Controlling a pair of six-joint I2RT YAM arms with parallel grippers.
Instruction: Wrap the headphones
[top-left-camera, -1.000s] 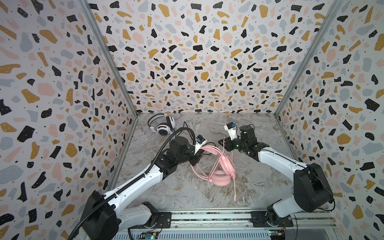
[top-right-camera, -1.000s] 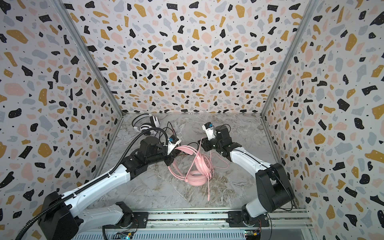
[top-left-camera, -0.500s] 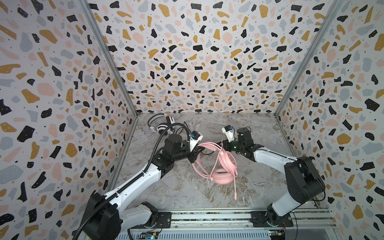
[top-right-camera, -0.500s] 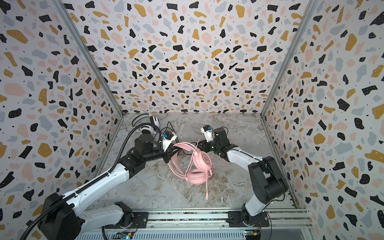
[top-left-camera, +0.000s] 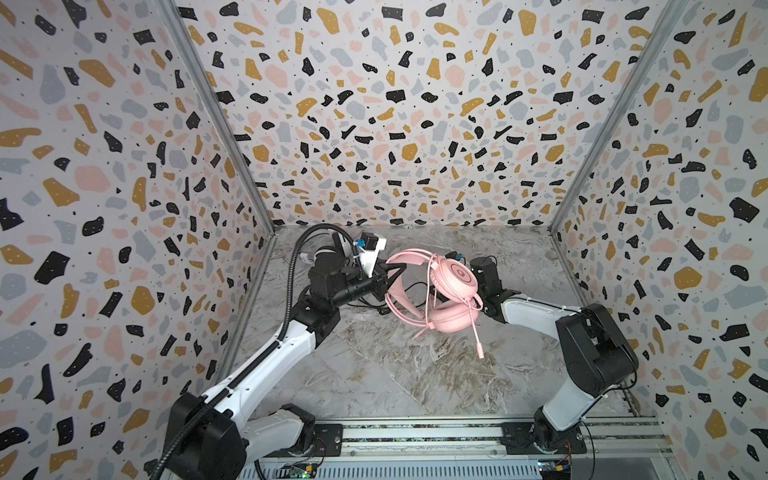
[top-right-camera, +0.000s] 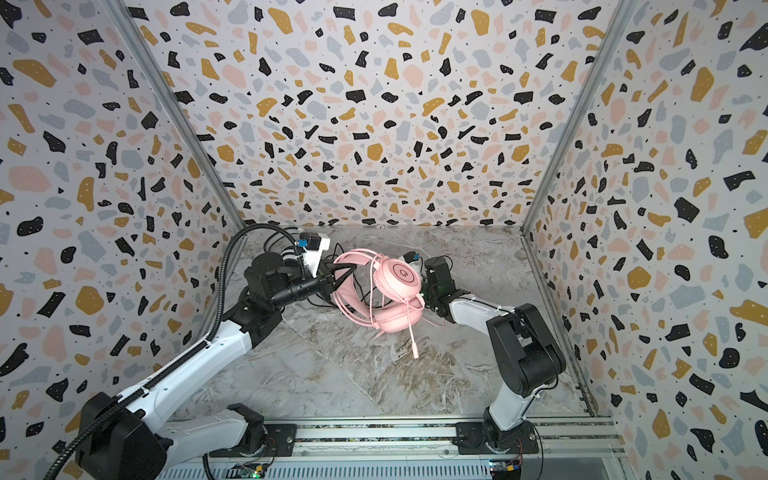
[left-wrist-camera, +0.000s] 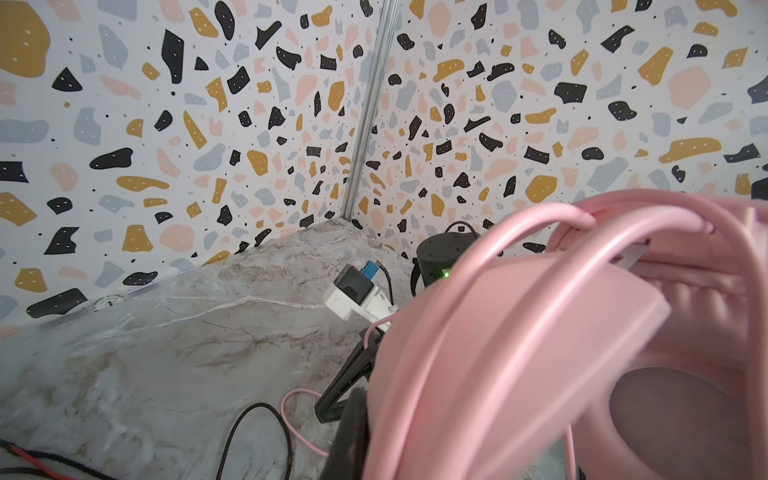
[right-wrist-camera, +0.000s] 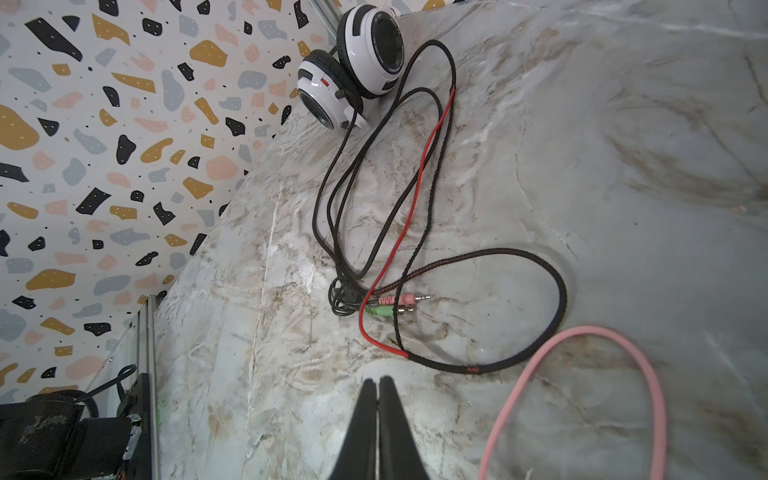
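As seen in both top views, found the pink headset (top-left-camera: 451, 280) lifted off the surface (top-left-camera: 374, 374), mid-scene towards the far side, between the two arms. Found the left pincer (top-left-camera: 392, 274) pinching its headband. Noted strands of pink cable (right-wrist-camera: 602, 336) draped over the band beside the upper earcup, with a slack loop lying just beside the right pincer (right-wrist-camera: 376, 388). Found that pincer pressed together; cannot tell whether pinching any pink cable. Located the white headset (right-wrist-camera: 361, 70) in the far left corner, resting on the surface, with black cable (right-wrist-camera: 415, 166) sprawled loose and plugs (right-wrist-camera: 409, 303) free.

Judged step in hand: winding the loose pink cable round the pink headset.

Recommended: confirm a catch on the cable before pulling; failing that, reopen and re-pinch on the slack loop. Keep the left hold firm and level. Lead the cable round the band under light tension, each turn close against the last. Steer clear of the mic (top-left-camera: 477, 336) and of the black cable below. Leave the white headset for afterwards.
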